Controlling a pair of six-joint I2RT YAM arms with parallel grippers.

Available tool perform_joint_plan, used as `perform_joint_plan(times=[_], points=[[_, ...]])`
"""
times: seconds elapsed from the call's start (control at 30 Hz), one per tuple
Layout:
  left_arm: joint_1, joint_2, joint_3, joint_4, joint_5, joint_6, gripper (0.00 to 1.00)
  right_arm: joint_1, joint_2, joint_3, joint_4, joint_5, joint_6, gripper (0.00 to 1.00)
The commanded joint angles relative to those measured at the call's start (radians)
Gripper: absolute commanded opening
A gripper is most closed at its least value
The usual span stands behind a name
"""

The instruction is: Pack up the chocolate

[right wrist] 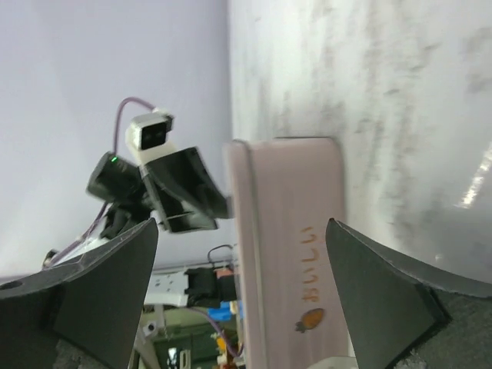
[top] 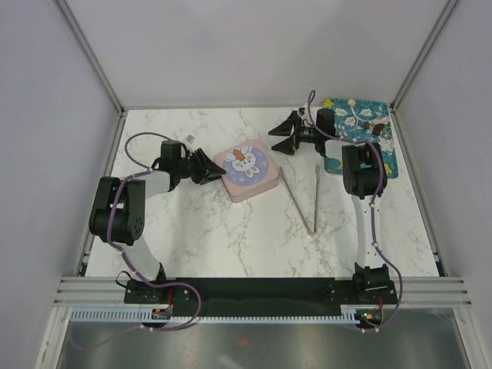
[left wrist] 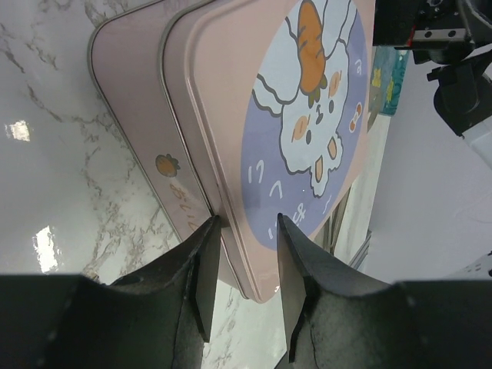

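Left claw point(left wrist: 242, 278): narrow gap, one finger on each side of the lid point(left wrist: 307, 115) rim at the tin's point(top: 246, 171) left corner; cannot tell whether it pinches.
Right claw point(right wrist: 242, 231): spread wide, facing the tin's side.
Chocolate point(top: 376, 127): scattered on floral mat point(top: 332, 157), far right corner; axis too small to judge.
Tin: lid on, bunny up, contents hidden.
Tongs point(top: 296, 201): V, joined end nearest.
Desk point(top: 231, 238): bare marble on the tin's near side.
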Motion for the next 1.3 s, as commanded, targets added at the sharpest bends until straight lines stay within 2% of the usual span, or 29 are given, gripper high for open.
perform_joint_plan(times=[0.0, 0.2, 0.37, 0.57, 0.73, 0.87, 1.0, 1.13, 1.27], points=[[-0.014, 0.011, 0.039, 0.041, 0.019, -0.02, 0.43, -0.004, -0.081, 0.072, -0.408, 0.11, -0.326, 0.98], [-0.014, 0.009, 0.036, 0.035, 0.011, -0.019, 0.43, -0.001, -0.18, 0.066, -0.623, 0.248, -0.59, 0.98], [-0.014, 0.006, 0.034, 0.027, 0.005, -0.008, 0.42, 0.011, -0.225, 0.063, -0.671, 0.296, -0.677, 0.98], [-0.014, 0.008, 0.039, 0.024, 0.002, -0.006, 0.42, 0.048, -0.231, 0.068, -0.726, 0.291, -0.745, 0.92], [-0.015, 0.009, 0.039, 0.023, 0.001, -0.003, 0.42, 0.083, -0.196, 0.095, -0.85, 0.342, -0.869, 0.9], [-0.015, 0.006, 0.036, 0.021, -0.005, 0.0, 0.42, 0.094, -0.161, 0.073, -0.878, 0.374, -0.9, 0.81], [-0.012, -0.003, 0.039, -0.005, -0.031, 0.016, 0.42, 0.123, -0.125, 0.068, -0.886, 0.374, -0.91, 0.62], [-0.011, -0.005, 0.051, -0.056, -0.064, 0.038, 0.42, 0.154, -0.133, 0.045, -0.884, 0.388, -0.921, 0.48], [-0.011, 0.006, 0.066, -0.083, -0.071, 0.041, 0.41, 0.157, -0.13, 0.046, -0.886, 0.414, -0.92, 0.41]])
